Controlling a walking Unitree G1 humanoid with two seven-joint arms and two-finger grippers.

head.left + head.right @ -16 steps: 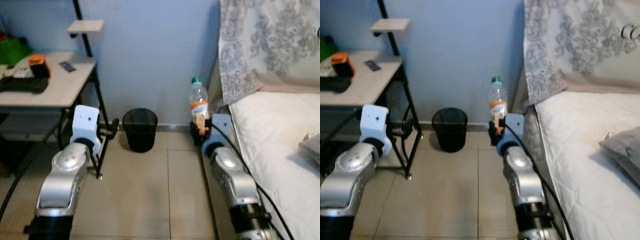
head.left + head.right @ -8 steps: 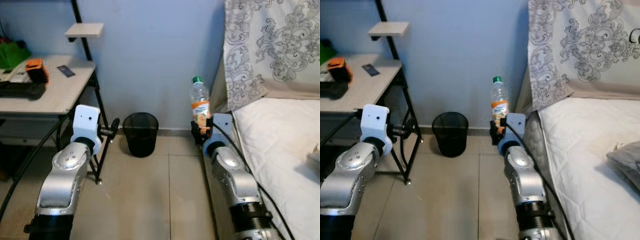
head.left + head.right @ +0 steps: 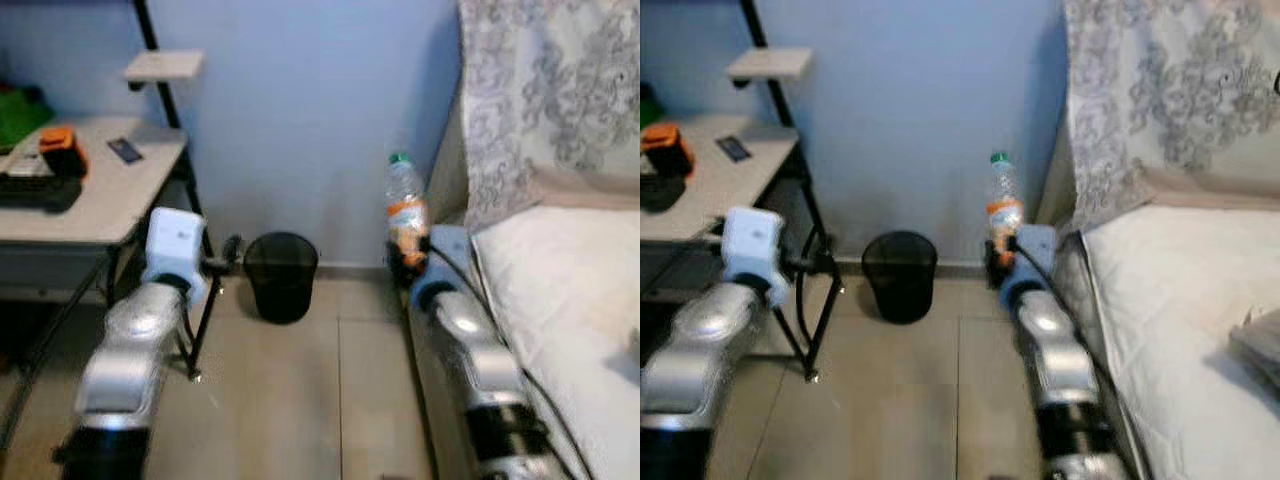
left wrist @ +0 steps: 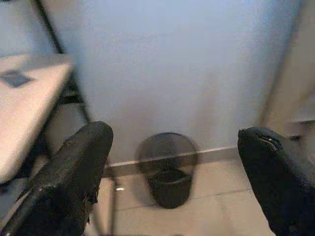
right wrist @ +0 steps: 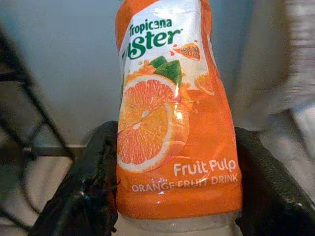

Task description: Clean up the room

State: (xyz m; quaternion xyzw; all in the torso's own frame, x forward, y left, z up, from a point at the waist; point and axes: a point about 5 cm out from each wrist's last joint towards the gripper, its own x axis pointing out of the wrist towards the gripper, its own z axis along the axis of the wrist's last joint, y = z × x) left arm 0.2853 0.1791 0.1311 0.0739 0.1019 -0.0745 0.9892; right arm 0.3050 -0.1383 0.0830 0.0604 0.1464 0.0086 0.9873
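My right gripper (image 3: pixel 405 262) is shut on a clear plastic bottle (image 3: pixel 405 212) with an orange label and green cap, held upright beside the bed. In the right wrist view the bottle (image 5: pixel 172 113) sits squeezed between both black fingers (image 5: pixel 86 191). A black mesh waste bin (image 3: pixel 281 275) stands on the tiled floor against the blue wall, left of the bottle. My left gripper (image 3: pixel 228 258) is held forward near the table leg, its fingers (image 4: pixel 74 182) spread wide open with nothing between them; the bin (image 4: pixel 169 169) shows ahead between them.
A white table (image 3: pixel 100 190) on black legs stands at the left, carrying an orange item (image 3: pixel 57 147), a dark object and a small card. A bed (image 3: pixel 570 290) with a patterned cover fills the right side. Tiled floor (image 3: pixel 310 390) lies between them.
The whole view has shifted slightly and blurred, so the camera has moved. Both arms keep their pose and the bottle stays in the right gripper.
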